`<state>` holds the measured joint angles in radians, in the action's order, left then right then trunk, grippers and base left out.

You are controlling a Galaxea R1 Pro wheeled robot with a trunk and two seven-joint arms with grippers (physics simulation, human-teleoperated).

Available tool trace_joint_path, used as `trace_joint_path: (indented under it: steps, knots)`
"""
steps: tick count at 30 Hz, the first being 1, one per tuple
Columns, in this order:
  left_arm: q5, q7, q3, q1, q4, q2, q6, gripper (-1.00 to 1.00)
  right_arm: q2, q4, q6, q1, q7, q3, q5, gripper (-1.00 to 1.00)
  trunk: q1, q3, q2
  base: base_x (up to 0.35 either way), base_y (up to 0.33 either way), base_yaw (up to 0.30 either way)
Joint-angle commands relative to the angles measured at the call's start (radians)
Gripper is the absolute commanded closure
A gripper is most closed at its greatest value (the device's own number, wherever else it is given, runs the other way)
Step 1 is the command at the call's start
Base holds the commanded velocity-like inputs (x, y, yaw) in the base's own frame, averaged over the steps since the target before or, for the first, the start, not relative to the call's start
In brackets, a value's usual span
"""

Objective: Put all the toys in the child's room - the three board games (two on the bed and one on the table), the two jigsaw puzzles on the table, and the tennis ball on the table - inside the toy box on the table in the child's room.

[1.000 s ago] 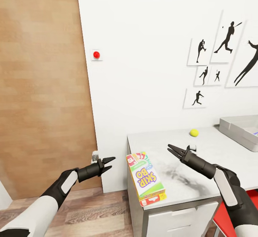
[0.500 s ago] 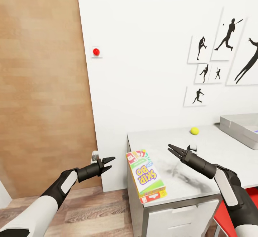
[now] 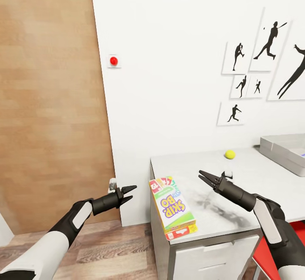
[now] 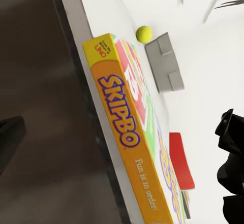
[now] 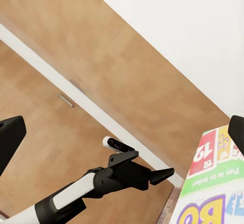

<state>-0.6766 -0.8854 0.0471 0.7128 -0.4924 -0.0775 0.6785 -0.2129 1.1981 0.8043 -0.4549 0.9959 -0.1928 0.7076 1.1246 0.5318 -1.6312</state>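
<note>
Low in the head view, a flat yellow-green-pink Skip-Bo game box with red edges [image 3: 172, 207] lies on the light grey desk top [image 3: 254, 182] at its near left corner. The black left gripper [image 3: 127, 192], jaws slightly parted, hovers just left of it over the wood-plank floor [image 3: 114, 246]. The black right gripper [image 3: 206, 177] is spread wide above the desk. A small yellow-green ball [image 3: 229, 154] sits farther back, and the light grey tub [image 3: 281, 149] at the right edge.
</note>
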Motion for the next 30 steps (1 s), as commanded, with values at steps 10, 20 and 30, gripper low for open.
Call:
trace_joint_path:
  steps: [10,20,30]
  knots:
    - [-0.009,0.000,0.006,0.001,0.000,-0.001,0.006,-1.00,-0.001,0.011,0.012,-0.001,0.007,-0.001,0.003,-1.00,0.000,0.001,-0.001,0.000,0.000,0.000]
    - [-0.009,-0.001,0.006,0.001,0.000,-0.003,0.007,-1.00,-0.001,0.182,0.034,0.052,0.095,-0.001,0.001,-1.00,0.000,0.001,-0.001,0.000,0.000,0.000]
    - [-0.009,-0.001,0.005,0.001,0.000,-0.004,0.010,-1.00,0.003,0.312,0.086,0.148,0.127,-0.040,0.001,-1.00,0.000,0.001,-0.001,0.000,0.000,0.000]
